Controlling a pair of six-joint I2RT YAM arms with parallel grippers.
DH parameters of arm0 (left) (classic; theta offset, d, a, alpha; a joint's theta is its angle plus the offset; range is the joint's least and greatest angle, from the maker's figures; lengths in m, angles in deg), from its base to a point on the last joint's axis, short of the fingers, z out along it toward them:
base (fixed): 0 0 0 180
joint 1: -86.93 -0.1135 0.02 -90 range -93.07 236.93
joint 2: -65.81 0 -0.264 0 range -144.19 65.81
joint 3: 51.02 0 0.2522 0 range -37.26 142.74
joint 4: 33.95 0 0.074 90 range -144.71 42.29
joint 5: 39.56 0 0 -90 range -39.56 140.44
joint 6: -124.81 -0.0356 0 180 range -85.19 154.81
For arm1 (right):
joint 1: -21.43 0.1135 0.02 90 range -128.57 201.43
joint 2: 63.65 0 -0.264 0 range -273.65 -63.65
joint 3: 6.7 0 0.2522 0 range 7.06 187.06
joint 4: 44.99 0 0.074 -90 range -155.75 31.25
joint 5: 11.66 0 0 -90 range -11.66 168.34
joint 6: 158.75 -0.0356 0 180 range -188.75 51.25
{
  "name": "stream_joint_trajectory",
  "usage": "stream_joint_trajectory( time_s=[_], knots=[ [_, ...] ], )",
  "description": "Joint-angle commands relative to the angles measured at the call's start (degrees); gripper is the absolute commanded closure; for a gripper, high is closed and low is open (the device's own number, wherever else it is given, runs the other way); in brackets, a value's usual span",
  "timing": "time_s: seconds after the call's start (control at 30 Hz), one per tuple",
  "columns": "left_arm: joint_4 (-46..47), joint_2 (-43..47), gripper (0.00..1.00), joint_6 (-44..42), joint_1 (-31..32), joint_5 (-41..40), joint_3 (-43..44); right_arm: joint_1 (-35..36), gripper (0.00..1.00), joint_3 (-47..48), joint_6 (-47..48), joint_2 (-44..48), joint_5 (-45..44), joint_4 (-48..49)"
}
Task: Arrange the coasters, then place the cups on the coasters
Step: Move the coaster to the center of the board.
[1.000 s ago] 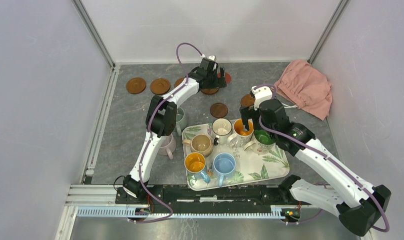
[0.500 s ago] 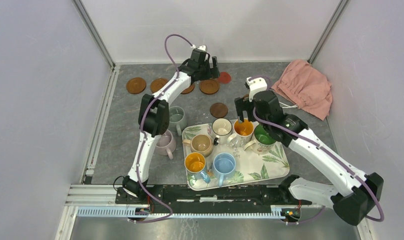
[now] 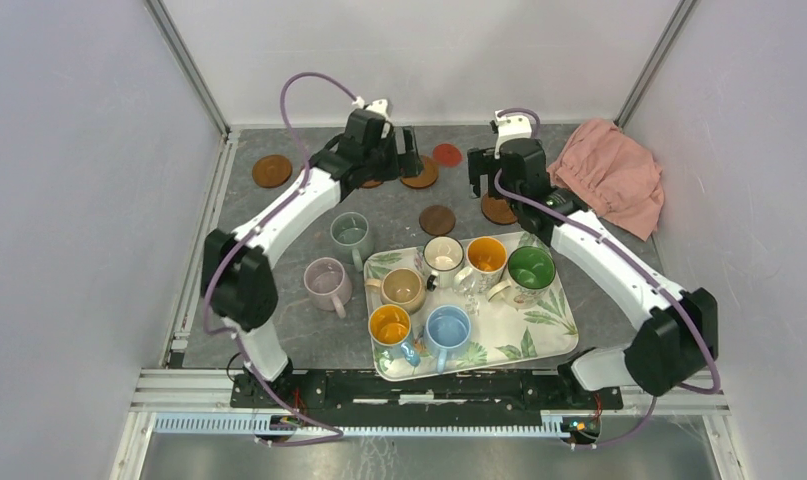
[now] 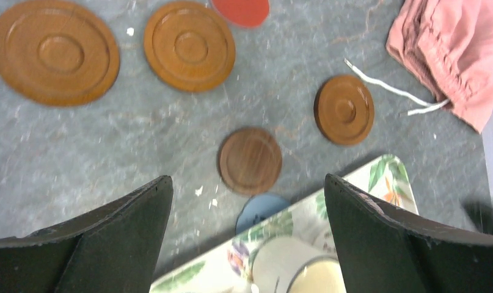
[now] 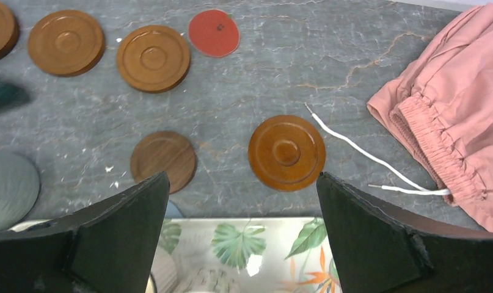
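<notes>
On the grey counter stand two cups, a grey-green cup and a pale pink cup. Six more fill the leaf tray: cream cup, orange-inside cup, green-inside cup, tan cup, light blue cup and another orange-inside cup. Behind them lie five brown wooden coasters, one red coaster, one dark brown coaster and one grey-blue coaster peeking from under the tray. Left claw and right claw both gape wide, holding nothing.

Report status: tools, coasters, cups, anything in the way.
Left tool open, empty; right tool open, empty. Coasters scattered, no cups on them; six cups on tray. Blue coaster partly under tray edge.
</notes>
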State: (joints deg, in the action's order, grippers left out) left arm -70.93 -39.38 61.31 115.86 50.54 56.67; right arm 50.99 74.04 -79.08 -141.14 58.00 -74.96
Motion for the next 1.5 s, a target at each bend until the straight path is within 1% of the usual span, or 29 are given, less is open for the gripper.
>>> stream_joint_trajectory(
  time_s=[0.0,0.1,0.3,0.43,0.63,0.77,0.9,0.97,1.2,1.47],
  knots=[
    [0.7,10.2,0.0,1.1,0.8,-0.6,-9.3,-3.7,0.02,6.1,0.1,-5.2,3.0,5.4],
    [-0.5,16.0,0.0,-0.2,1.8,-1.1,-14.1,-5.9,0.02,9.9,0.3,-9.8,4.5,5.8],
    [-0.4,27.2,0.0,-0.1,4.8,-2.3,-24.0,-8.7,0.02,17.9,2.4,-20.5,5.9,7.2],
    [-1.1,32.0,0.0,-0.6,5.2,-2.2,-28.5,-9.6,0.02,25.9,4.5,-28.6,7.0,7.3],
    [-0.8,38.2,0.0,-1.5,5.3,-6.7,-36.4,-9.8,0.02,37.6,7.0,-41.0,9.4,8.3],
    [-0.7,39.7,0.0,-2.5,5.3,-9.4,-38.7,-9.7,0.02,44.4,7.7,-48.8,10.7,10.1],
    [0.8,40.4,0.0,-2.7,5.3,-10.5,-40.5,-9.8,0.02,47.2,8.6,-54.3,11.3,15.7],
    [1.2,39.7,0.0,-2.2,5.3,-10.1,-40.5,-9.7,0.02,48.5,9.0,-57.4,11.5,18.8],
    [3.0,35.7,0.0,-1.3,5.3,-7.9,-39.2,-9.8,0.03,54.6,9.3,-66.3,12.1,22.7],
    [3.6,31.7,0.0,-2.3,5.3,-7.6,-36.6,-9.7,0.07,58.8,9.1,-72.0,12.2,26.6]
  ],
)
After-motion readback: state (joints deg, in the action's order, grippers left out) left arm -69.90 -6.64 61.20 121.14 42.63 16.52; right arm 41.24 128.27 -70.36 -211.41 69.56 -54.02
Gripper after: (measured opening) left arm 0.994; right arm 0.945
